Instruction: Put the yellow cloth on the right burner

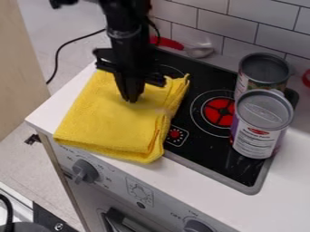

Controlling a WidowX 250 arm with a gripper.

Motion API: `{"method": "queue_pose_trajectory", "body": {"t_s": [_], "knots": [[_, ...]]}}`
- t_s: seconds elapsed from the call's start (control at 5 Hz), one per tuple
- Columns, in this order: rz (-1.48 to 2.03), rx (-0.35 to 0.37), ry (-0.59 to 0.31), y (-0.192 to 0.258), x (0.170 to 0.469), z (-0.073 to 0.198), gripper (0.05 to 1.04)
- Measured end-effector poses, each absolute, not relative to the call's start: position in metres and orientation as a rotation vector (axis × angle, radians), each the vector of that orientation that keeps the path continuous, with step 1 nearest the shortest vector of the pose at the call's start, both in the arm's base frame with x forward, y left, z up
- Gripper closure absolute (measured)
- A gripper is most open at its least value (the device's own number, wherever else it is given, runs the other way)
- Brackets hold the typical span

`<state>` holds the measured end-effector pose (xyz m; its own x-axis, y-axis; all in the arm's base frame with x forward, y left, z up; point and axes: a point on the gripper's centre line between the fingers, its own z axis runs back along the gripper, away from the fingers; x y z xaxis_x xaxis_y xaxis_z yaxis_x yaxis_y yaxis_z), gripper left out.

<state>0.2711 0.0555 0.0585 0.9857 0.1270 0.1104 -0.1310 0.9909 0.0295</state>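
In the camera view, the black gripper (131,100) is hanging down over the yellow cloth (112,118), with its tip meeting the folded fabric. Whether it is pinching any cloth, one cannot tell. The cloth is lying beneath and in front of the gripper, spreading over the white counter (57,108) and overlapping the near-left part of the black stovetop (203,149). The red burner (219,111), seemingly the target, is sitting well to the gripper's right, with two cans, a front can (257,136) and a rear can (264,70), standing beyond it.

The arm seems to be working on the grasp, the cloth being short of its goal. The next move is calling for a sure hold, then a lift and a rightward carry, keeping trailing fabric clear of the front can.
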Motion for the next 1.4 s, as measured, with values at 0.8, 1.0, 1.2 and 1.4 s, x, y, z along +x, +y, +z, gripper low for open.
{"method": "queue_pose_trajectory", "body": {"t_s": [0.8,1.0,1.2,1.4], "knots": [[0.117,0.014,-0.043,0.013,0.262,0.04,1.031],[0.247,0.003,-0.092,0.002,0.26,0.04,1.031],[0.36,0.003,-0.107,-0.027,0.256,0.039,1.031],[0.443,0.004,-0.091,-0.035,0.252,0.039,1.031]]}}
